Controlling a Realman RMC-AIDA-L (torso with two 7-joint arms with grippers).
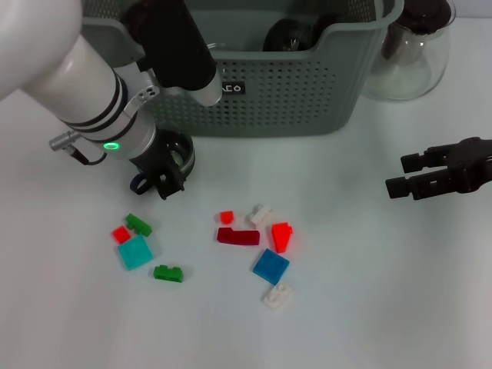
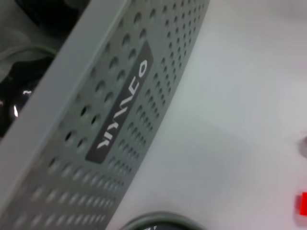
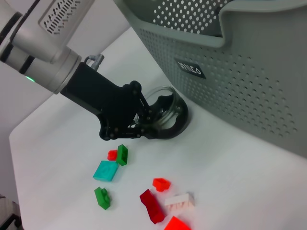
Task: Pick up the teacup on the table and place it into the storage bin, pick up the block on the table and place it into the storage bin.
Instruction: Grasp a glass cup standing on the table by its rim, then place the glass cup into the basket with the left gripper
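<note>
- Left gripper (image 1: pixel 165 173) low at the table, fingers pinching the dark glass teacup (image 3: pixel 165 114) rim, just beside the grey-green perforated storage bin (image 1: pixel 307 92).
- Right gripper (image 1: pixel 396 175) hovers apart, fingers spread.
- Scattered coloured blocks (image 1: pixel 269 265) lie near.

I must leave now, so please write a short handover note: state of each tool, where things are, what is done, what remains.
Left tool: at the teacup, fingers around its rim; cup on the table beside the storage bin.
Right tool: open, idle, apart at the right.
Blocks: scattered on the table before the bin.
Done: teacup not yet binned.
Left: teacup, then a block, into the bin.
</note>
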